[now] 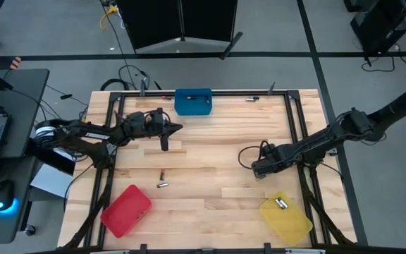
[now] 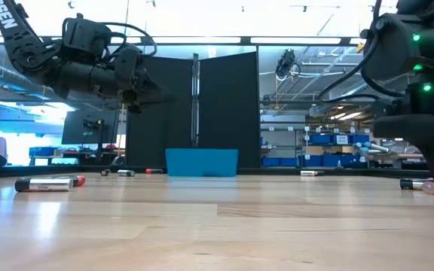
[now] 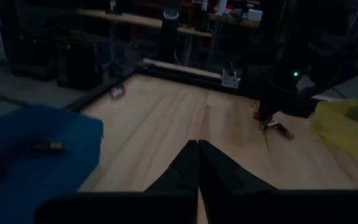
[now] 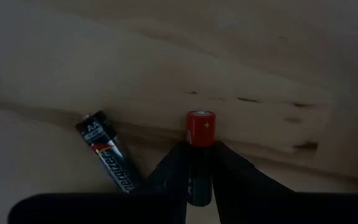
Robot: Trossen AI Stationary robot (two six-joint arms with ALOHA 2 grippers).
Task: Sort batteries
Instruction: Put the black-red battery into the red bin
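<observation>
My right pincer (image 4: 199, 163) is down on the table's right-centre, fingers closed round a red-capped battery (image 4: 200, 132). An AA battery (image 4: 107, 154), black w/ silver band, lies tilted just beside it on the boards. My left pincer (image 3: 197, 163) hangs raised nr the blue bin (image 1: 193, 101), fingers pressed together, nothing betw. them. Two batteries lie in that bin. Two small batteries (image 1: 163, 180) lie loose left of centre, above the red bin (image 1: 126, 210). Yellow bin (image 1: 285, 216) holds two silvery cells (image 1: 282, 204). Table (image 1: 210, 152): pale wood planks, black metal frame. Bins are smooth, shallow, rounded-corner trays.
</observation>
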